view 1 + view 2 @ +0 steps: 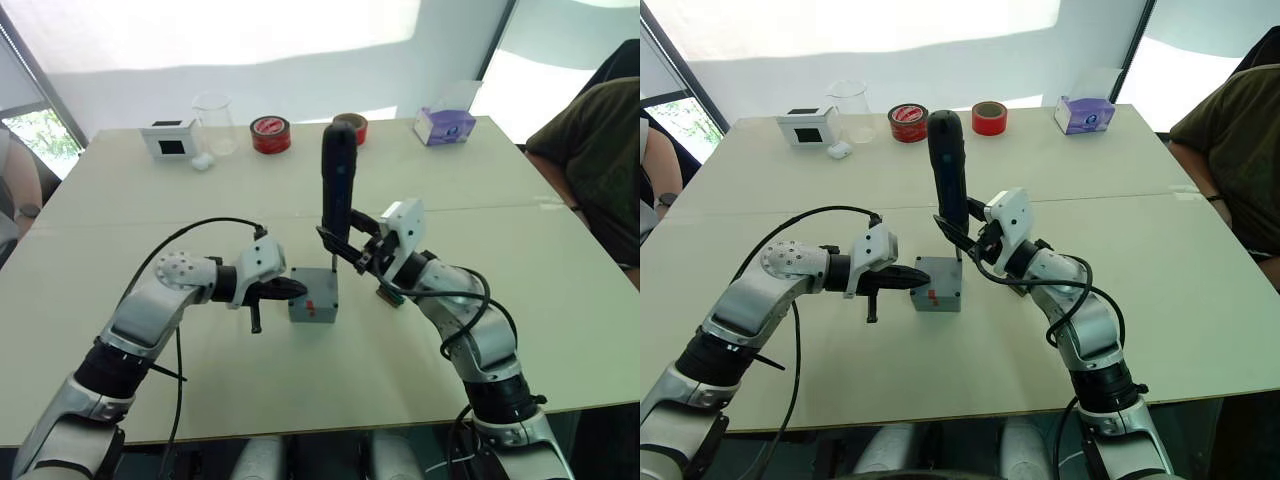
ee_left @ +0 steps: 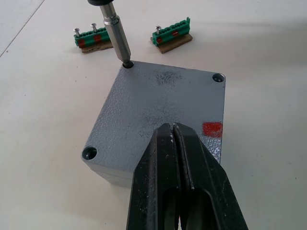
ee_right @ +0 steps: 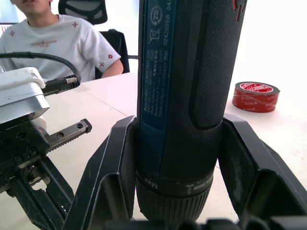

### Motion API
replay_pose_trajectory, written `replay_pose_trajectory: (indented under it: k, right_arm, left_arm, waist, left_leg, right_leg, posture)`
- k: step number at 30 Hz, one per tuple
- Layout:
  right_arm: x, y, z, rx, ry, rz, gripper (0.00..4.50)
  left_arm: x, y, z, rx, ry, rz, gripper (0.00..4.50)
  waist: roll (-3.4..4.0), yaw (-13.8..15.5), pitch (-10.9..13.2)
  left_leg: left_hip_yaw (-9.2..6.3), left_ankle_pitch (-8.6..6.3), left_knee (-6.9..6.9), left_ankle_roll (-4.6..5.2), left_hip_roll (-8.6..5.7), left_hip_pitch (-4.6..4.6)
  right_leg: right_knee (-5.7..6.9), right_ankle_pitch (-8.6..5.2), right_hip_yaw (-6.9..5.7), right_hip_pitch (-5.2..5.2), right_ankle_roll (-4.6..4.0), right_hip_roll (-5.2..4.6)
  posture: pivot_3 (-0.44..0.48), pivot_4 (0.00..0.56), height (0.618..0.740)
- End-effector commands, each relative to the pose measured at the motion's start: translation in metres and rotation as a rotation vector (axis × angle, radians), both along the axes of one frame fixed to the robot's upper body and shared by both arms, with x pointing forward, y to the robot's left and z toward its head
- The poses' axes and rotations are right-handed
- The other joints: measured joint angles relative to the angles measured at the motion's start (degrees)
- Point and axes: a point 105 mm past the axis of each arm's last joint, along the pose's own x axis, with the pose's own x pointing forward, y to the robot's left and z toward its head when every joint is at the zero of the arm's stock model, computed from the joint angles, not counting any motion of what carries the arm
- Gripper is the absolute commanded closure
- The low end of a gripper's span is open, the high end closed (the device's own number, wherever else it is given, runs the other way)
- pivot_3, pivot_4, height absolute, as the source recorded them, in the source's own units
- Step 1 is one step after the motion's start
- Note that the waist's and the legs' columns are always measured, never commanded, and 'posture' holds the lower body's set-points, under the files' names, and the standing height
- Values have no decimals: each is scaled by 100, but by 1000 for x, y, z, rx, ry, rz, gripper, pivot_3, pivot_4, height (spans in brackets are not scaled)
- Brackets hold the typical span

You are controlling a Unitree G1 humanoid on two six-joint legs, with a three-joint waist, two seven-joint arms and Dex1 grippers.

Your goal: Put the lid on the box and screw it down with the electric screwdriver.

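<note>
The grey box (image 1: 312, 310), with a red mark (image 2: 212, 128) on its side wall, stands mid-table. The lid (image 2: 158, 100) lies flat on top of it. My right gripper (image 1: 350, 245) is shut on the black electric screwdriver (image 1: 337, 175) and holds it upright. The screwdriver's metal bit (image 2: 117, 38) sits in one corner screw hole of the lid. My left gripper (image 2: 175, 132) is shut, and its fingertips rest on the lid's edge on the side opposite the bit.
Two green terminal blocks (image 2: 92, 38) (image 2: 173, 37) lie just to the right of the box. At the far table edge stand a white box with a black face (image 1: 170, 140), a beaker (image 1: 213, 122), two red tape rolls (image 1: 270, 134) (image 1: 355, 125) and a tissue box (image 1: 445, 125). People sit at both sides (image 1: 600, 160) (image 1: 15, 190).
</note>
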Motion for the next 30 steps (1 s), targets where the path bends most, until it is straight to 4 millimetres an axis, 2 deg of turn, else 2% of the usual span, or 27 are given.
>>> replay_pose_trajectory:
  k: [1,9,21,30]
  right_arm:
    - [3,-2,-53,-84,199,-28,2665]
    - [0,-10,-58,-73,204,-56,2665]
    - [0,-15,-55,-54,193,-77,2665]
    - [3,-17,-49,-44,179,-83,2665]
  left_arm:
    - [-6,1,-18,43,62,3,4500]
    - [-6,0,-18,38,64,6,4500]
    - [-7,-4,-20,34,65,-4,4500]
    - [-7,-4,-21,31,69,-6,4500]
  waist:
    - [-1,-1,-14]
    - [-5,0,-40]
    - [-23,13,-54]
    - [-23,22,-54]
  left_leg:
    - [0,-1,0,1,0,0]
    - [-4,-4,-12,4,0,21]
    - [-2,-5,-74,5,-6,72]
    - [-2,-6,-79,4,-6,73]
  right_leg:
    - [-1,0,0,0,0,0]
    - [-24,-2,-4,4,-3,-2]
    - [-62,-11,-4,39,-20,-22]
    - [-69,-13,-3,39,-23,-30]
  posture:
    - [0,150,740]
    - [0,150,740]
    - [0,150,740]
    - [0,150,740]
